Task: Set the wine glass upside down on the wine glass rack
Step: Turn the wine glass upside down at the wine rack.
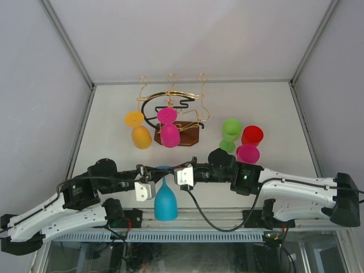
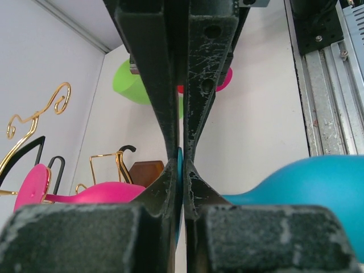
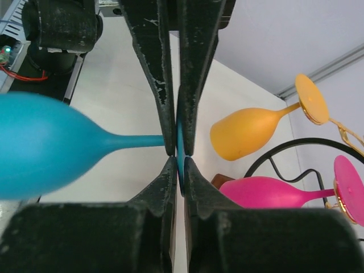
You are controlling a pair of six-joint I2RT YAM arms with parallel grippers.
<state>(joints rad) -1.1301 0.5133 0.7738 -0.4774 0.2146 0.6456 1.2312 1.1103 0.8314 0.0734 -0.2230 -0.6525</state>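
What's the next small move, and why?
Probably open the left gripper. It and the right gripper are shut on the foot of the blue glass, so neither arm can carry it alone. On the rack, the right-hand hook looks free, nearest the right arm; the orange glass and pink glass hang further left.

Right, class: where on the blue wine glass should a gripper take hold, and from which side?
Probably the thin flat foot, approached from the side, as the left gripper and right gripper do, one per side. The blue wine glass is bowl-down. Its bowl is wide and rounded, while the foot fits between nearly shut jaws.
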